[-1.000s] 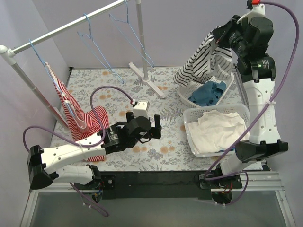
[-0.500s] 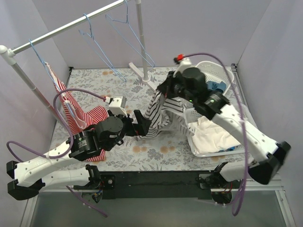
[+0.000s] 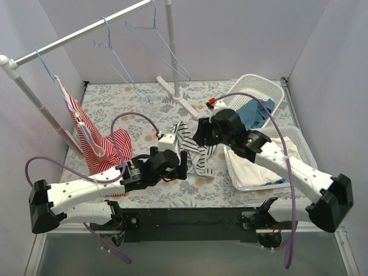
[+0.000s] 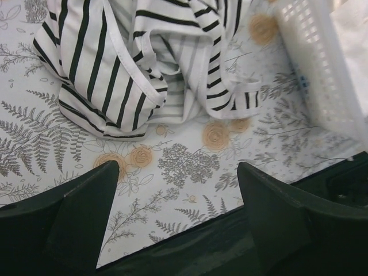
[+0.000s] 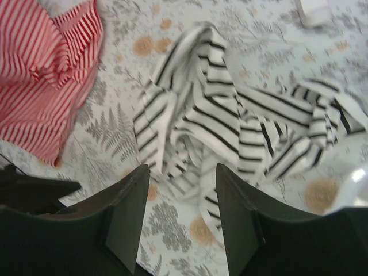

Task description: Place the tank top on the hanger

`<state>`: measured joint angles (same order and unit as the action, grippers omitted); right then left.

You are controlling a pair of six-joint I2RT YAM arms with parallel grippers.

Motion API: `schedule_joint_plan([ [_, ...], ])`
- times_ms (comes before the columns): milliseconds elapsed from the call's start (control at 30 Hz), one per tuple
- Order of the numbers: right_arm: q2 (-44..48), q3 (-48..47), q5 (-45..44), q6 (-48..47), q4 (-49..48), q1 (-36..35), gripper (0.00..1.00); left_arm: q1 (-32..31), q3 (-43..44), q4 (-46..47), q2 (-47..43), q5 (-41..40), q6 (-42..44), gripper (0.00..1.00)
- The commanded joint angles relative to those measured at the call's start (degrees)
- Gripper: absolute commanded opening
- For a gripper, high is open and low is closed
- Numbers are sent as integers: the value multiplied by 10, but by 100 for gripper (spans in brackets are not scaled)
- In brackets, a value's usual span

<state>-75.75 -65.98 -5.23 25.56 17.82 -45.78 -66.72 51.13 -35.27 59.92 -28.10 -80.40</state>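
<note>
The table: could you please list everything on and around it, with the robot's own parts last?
Black-and-white striped tank top: one, crumpled at the table's centre.
Light-blue wire hangers: three, on the rail.
White metal rail: one, across the far left.
Red-and-white striped garment: one, hanging under the leftmost hanger.
White plastic baskets: two, right side.
Blue cloth: one, in the far basket.
White cloth: one, in the near basket.
Floral-print table: one, under everything.
Left gripper: one, black, open, beside the tank top.
Right gripper: one, black, open, over the tank top.
</note>
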Motion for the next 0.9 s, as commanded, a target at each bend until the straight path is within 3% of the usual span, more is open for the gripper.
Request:
schedule_joint_plan([
  [0,80,129,-37,21,-13,0,56,0,-2,30,61,-10,11,79],
  [200,111,210,-11,34,-22,0,45,7,56,83,155,-74,59,65],
  [333,106,236,5,37,-24,-9,41,46,78,106,200,-55,81,52],
  [467,112,251,2,44,-26,-15,41,85,78,131,227,-29,97,45],
  [767,110,264,-12,36,-29,-21,42,114,73,171,275,-2,126,41],
  [867,92,265,-21,27,-26,-23,47,120,70,178,286,-2,129,41],
])
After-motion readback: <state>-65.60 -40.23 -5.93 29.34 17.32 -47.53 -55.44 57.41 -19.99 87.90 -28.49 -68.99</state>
